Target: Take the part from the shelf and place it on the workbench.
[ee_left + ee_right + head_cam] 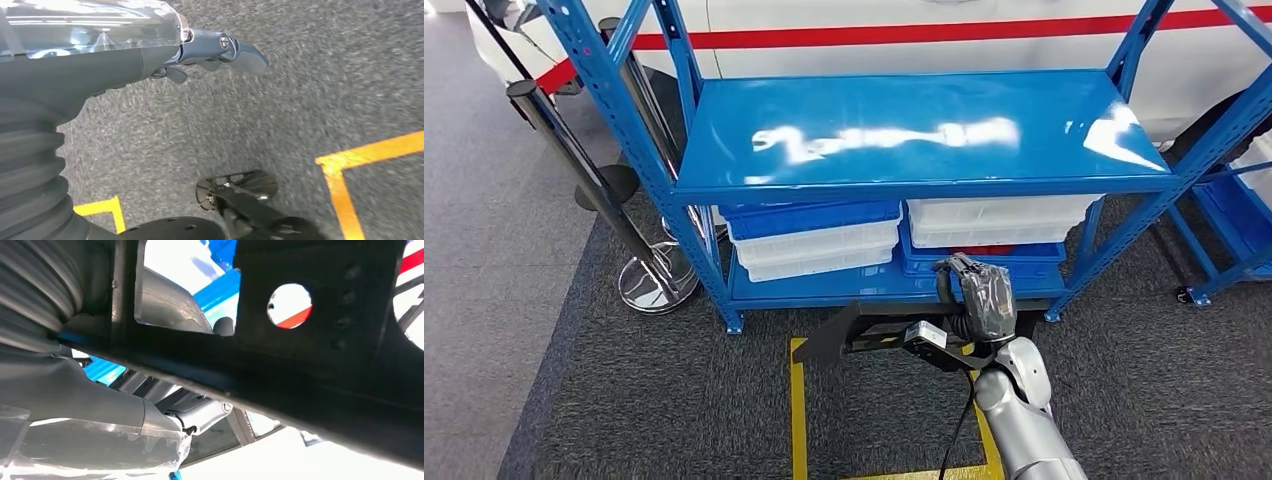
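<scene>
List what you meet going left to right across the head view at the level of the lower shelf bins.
Chrome stanchion base → blue shelf leg → left stack of blue and white bins → right stack of white bins → blue shelf leg on the right.

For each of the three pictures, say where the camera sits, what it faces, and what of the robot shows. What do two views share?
Head view: high on the body, facing down at the blue shelf; right hand holds the black part.
Left wrist view: behind the left hand, facing carpet.
Right wrist view: behind the right hand, facing the part.
Head and right wrist views share the part and shelf.
</scene>
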`<action>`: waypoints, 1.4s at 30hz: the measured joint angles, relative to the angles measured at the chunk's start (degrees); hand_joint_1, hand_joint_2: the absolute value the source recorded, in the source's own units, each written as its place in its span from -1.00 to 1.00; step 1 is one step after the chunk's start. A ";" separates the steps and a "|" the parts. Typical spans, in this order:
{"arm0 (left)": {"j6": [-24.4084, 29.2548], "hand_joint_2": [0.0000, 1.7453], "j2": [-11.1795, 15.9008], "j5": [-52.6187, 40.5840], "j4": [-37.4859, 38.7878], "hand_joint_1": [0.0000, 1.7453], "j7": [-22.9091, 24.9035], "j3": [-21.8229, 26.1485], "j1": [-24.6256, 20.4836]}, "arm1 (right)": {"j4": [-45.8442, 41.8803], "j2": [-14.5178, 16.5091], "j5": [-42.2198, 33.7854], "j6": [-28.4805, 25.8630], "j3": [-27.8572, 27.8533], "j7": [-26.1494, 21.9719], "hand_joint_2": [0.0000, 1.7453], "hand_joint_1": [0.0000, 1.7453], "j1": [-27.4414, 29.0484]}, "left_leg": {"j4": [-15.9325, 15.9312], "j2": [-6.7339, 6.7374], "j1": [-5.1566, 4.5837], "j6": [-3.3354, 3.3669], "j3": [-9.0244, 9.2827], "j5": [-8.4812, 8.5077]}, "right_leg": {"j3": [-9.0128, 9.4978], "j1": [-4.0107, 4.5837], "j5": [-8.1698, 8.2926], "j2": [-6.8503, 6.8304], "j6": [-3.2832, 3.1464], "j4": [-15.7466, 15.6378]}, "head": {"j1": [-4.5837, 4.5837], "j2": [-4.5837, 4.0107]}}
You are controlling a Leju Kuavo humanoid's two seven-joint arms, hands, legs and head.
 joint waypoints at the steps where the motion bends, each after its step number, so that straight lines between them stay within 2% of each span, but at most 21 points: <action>1: 0.00 1.00 0.01 -0.04 0.00 -1.00 0.02 -0.04 -0.07 | -0.02 0.04 0.01 -0.01 -0.07 0.05 1.00 1.00 0.03 | -3.33 -0.07 -0.08 0.22 2.22 -0.45 | -0.58 -0.01 0.36 0.00 0.36 0.42 | -0.01 0.00; 3: -0.01 1.00 0.02 -0.19 0.00 -1.00 0.03 -0.14 -0.12 | -0.06 0.14 0.02 -0.02 -0.20 0.34 1.00 1.00 0.08 | -6.51 -0.22 -0.42 0.97 3.86 -1.60 | -1.18 0.03 1.20 -0.01 1.06 0.78 | 0.00 0.00; 5: -0.11 1.00 -0.02 -0.33 0.00 -1.00 0.07 -0.27 -0.09 | -0.17 0.16 -0.11 -0.02 -0.26 0.75 1.00 1.00 0.22 | -6.73 -0.14 -0.45 2.04 3.08 -0.72 | -1.55 -0.10 1.74 0.14 1.77 0.79 | 0.01 -0.01; 6: -0.19 1.00 -0.04 -0.37 0.00 -1.00 0.09 -0.34 -0.12 | -0.31 0.16 -0.24 -0.02 -0.27 0.91 1.00 1.00 0.33 | -6.84 -0.02 -0.39 2.56 2.66 -0.10 | -1.95 -0.21 0.86 0.29 2.10 1.38 | 0.01 -0.01; 8: -0.41 1.00 -0.06 -0.58 0.00 -1.00 0.10 -0.50 -0.18 | -0.94 0.15 -0.47 -0.02 -0.32 1.03 1.00 1.00 0.61 | -7.01 0.22 -0.25 3.35 1.47 1.23 | -3.52 -0.50 -3.93 0.54 2.69 5.91 | 0.01 -0.01; 10: -0.55 1.00 -0.04 -0.81 0.00 -1.00 0.10 -0.73 -0.18 | -2.01 0.14 -0.60 -0.02 -0.59 0.94 1.00 1.00 1.06 | -6.94 0.29 -0.33 3.60 -0.15 2.48 | -5.25 -0.62 -8.93 0.59 3.10 13.49 | 0.01 0.00; 12: -0.57 1.00 -0.04 -0.87 0.00 -1.00 0.19 -1.03 -0.18 | -3.39 0.13 -0.79 -0.02 -1.18 0.92 1.00 1.00 1.27 | -6.84 0.31 -0.40 3.49 -1.81 3.65 | -4.60 -0.64 -9.43 0.62 3.20 16.78 | 0.01 0.00; 14: -0.56 1.00 -0.05 -0.64 0.00 -1.00 0.31 -1.22 -0.18 | -4.88 -0.06 -1.03 -0.02 -1.61 1.31 1.00 1.00 0.86 | -6.77 0.29 -0.42 3.24 -3.14 4.66 | 0.03 -0.59 -6.89 0.69 2.84 11.89 | 0.00 0.00; 16: -0.55 1.00 -0.09 -0.09 0.00 -1.00 0.33 -1.26 -0.18 | -6.35 -0.51 -1.91 -0.02 -1.70 1.73 1.00 1.00 -0.12 | -6.82 0.28 -0.50 2.78 -3.98 5.53 | 5.70 -0.31 -6.27 0.91 2.12 3.65 | 0.01 0.00; 17: -0.56 1.00 -0.11 0.20 0.00 -1.00 0.30 -1.26 -0.16 | -6.92 -0.87 -2.77 -0.03 -1.72 1.85 1.00 1.00 -0.72 | -6.95 0.29 -0.50 2.47 -4.19 5.97 | 7.35 -0.10 -6.47 1.01 1.75 0.85 | 0.01 0.00; 21: -0.63 1.00 -0.15 1.22 0.00 -1.00 0.09 -1.26 0.15 | -7.28 -2.69 -7.42 -0.03 -1.72 1.86 1.00 1.00 -2.04 | -7.33 0.19 -0.29 1.16 -4.66 6.75 | 7.71 0.03 -5.57 0.78 0.35 -1.75 | 0.01 0.00; 23: -0.66 1.00 -0.14 1.45 0.00 -1.00 0.05 -1.24 0.36 | -6.97 -3.37 -10.04 -0.02 -1.75 1.43 1.00 1.00 -1.58 | -3.72 0.16 -0.20 0.76 -6.06 3.58 | 7.33 -0.22 -4.60 0.58 -0.38 -2.26 | 0.01 0.00; 26: -0.63 1.00 -0.10 0.84 0.00 -1.00 0.04 -1.32 0.45 | -6.74 -4.52 -13.37 -0.02 -2.19 -0.19 1.00 1.00 0.90 | 6.81 0.16 -0.10 0.34 -9.06 -2.40 | 6.29 -0.01 -3.86 0.82 -0.64 -2.07 | 0.00 0.00; 28: -0.68 1.00 -0.04 0.27 0.00 -1.00 0.05 -1.50 0.54 | -6.86 -5.28 -15.69 -0.02 -2.81 -0.94 1.00 1.00 2.79 | 7.22 0.09 -0.10 0.29 -7.65 -1.87 | 5.62 0.02 -3.64 1.32 -0.51 -1.60 | 0.00 0.00; 30: -0.77 1.00 0.09 -0.13 0.02 -1.00 0.08 -1.64 0.64 | -7.47 -6.17 -18.96 -0.02 -3.03 -0.06 1.00 1.00 3.89 | 0.31 -1.02 -0.08 0.75 -3.01 0.72 | 4.92 -0.05 -3.59 2.24 -0.37 -0.88 | 0.00 0.00; 32: -0.79 1.00 0.28 -0.27 0.06 -1.00 0.09 -1.71 0.64 | -8.21 -7.24 -22.22 -0.03 -2.64 1.47 1.00 1.00 4.27 | -5.52 -2.85 -0.04 1.33 0.50 1.70 | 4.11 -0.11 -3.43 3.21 0.06 -0.25 | 0.00 0.00; 33: -0.81 1.00 0.37 -0.26 0.08 -1.00 0.10 -1.78 0.63 | -8.44 -7.78 -23.29 -0.03 -2.41 2.03 1.00 1.00 4.37 | -6.66 -3.31 -0.09 1.52 1.08 1.47 | 3.74 -0.22 -3.25 3.73 0.41 -0.11 | 0.00 0.00; 35: -0.83 1.00 0.33 -0.25 0.09 -1.00 0.08 -1.92 0.62 | -8.63 -8.89 -24.31 -0.03 -2.08 2.70 1.00 1.00 4.57 | -7.39 -2.40 -0.06 1.80 1.25 1.64 | 3.29 -0.36 -2.85 4.75 1.22 -0.04 | 0.00 0.00; 37: -0.72 1.00 0.26 -0.26 0.09 -1.00 -0.08 -2.03 0.50 | -8.70 -9.84 -24.91 -0.02 -1.75 3.11 1.00 1.00 4.61 | -8.02 -1.06 0.24 2.43 1.34 2.04 | 2.44 -0.29 -3.80 3.96 1.87 1.31 | 0.01 0.00; 40: -0.50 1.00 0.26 -0.39 0.11 -1.00 -0.29 -2.25 0.39 | -8.60 -10.79 -25.80 -0.01 -1.24 3.72 1.00 1.00 4.56 | -8.34 0.73 0.39 2.97 1.15 2.44 | -1.76 -0.71 -8.75 1.73 2.75 10.57 | 0.02 0.00; 42: -0.51 1.00 0.25 -0.48 0.11 -1.00 -0.35 -2.49 0.46 | -8.33 -11.39 -26.27 0.00 -1.02 4.07 1.00 1.00 4.83 | -8.24 1.82 0.43 2.93 0.96 2.50 | -3.72 -1.27 -10.05 1.33 3.32 15.43 | 0.02 -0.01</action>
